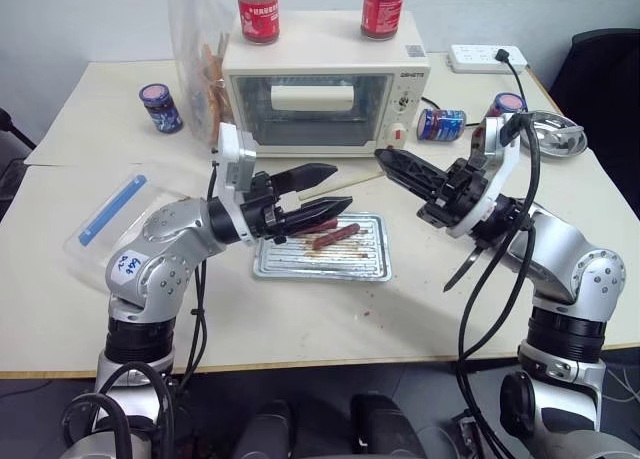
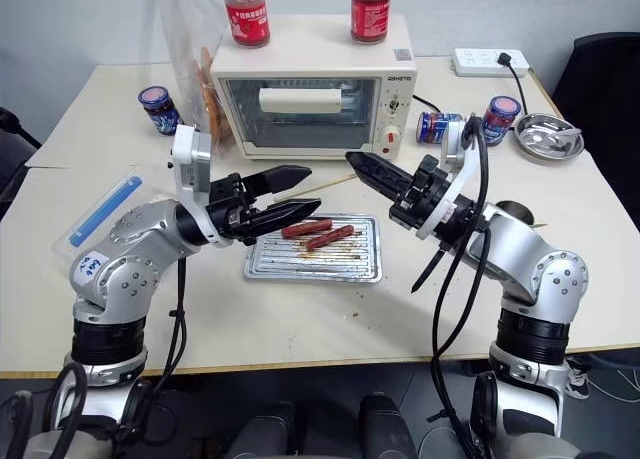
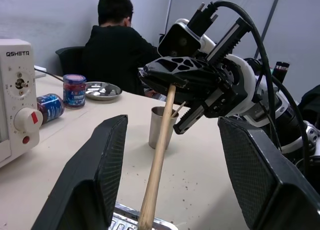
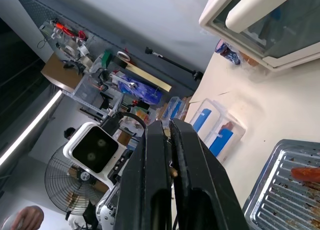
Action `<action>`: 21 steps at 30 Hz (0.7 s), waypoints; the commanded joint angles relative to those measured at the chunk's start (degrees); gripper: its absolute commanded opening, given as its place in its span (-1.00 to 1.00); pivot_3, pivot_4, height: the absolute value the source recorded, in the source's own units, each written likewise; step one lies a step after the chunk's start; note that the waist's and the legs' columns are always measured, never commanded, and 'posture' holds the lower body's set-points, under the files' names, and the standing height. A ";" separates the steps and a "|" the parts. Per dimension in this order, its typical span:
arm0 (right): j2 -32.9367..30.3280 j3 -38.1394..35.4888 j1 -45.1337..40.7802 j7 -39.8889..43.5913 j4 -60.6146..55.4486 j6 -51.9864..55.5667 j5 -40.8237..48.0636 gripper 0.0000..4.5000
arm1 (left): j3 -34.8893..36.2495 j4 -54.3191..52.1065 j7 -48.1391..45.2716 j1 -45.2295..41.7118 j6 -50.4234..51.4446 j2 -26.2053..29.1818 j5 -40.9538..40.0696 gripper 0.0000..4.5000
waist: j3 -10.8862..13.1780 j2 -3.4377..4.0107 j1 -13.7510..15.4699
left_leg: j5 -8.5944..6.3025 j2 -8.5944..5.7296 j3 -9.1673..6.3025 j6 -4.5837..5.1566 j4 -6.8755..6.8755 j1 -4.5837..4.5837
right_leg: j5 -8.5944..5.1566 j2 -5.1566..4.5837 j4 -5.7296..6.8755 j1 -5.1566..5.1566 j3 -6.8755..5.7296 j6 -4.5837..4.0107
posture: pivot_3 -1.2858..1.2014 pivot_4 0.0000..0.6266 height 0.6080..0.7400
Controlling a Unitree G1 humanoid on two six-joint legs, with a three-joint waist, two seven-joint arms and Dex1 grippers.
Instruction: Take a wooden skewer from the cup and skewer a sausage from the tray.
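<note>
**Skewer out of the cup, sausage not yet pierced**

The wooden skewer (image 3: 159,160) is pinched at its far end by the right gripper (image 2: 362,164), whose fingers are closed tight on it; it slants leftward over the far edge of the tray (image 2: 365,269). Its free end lies between the parted fingers of the left gripper (image 2: 298,192), which hold nothing. Two sausages (image 2: 318,233) lie untouched on the tray. The cup (image 3: 161,127) stands to the right behind the right arm. Piercing remains.
</note>
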 commanded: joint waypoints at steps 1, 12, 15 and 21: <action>0.14 -0.21 0.18 0.41 -3.07 -0.62 1.40 -1.00 | 0.22 -0.83 0.02 -1.31 -0.69 -0.32 -1.23 0.38 | 0.00 0.00 -0.01 | 0.00 0.00 0.00 0.00 0.00 0.00 | 0.00 0.00 0.00 0.00 0.00 0.00 | 0.03 -0.52 1.00; 0.08 -0.53 0.77 1.11 -4.10 -1.00 1.40 -1.00 | -1.04 0.23 -1.01 -1.46 -0.78 0.10 -0.16 -0.32 | 0.00 0.00 -0.02 | 0.00 0.00 0.00 0.00 0.00 0.00 | 0.00 -0.01 -0.01 0.00 0.00 0.00 | 0.03 -0.52 1.00; -0.06 -0.32 1.02 1.46 -4.33 -0.83 1.40 -1.00 | -1.10 -0.03 -1.04 -1.32 -0.75 0.12 -0.41 -0.32 | 0.00 0.00 -0.02 | 0.00 0.00 0.00 0.00 -0.02 0.00 | 0.00 0.00 -0.01 0.00 0.00 0.00 | 0.03 -0.52 1.00; -0.18 -0.23 0.88 1.85 -4.18 -0.80 1.40 -1.00 | -0.68 0.10 -1.19 -1.14 -1.10 0.07 -0.91 -0.48 | 0.00 0.00 -0.02 | 0.00 0.00 0.00 0.00 -0.02 0.00 | 0.00 -0.01 -0.02 0.00 0.01 0.00 | 0.03 -0.52 1.00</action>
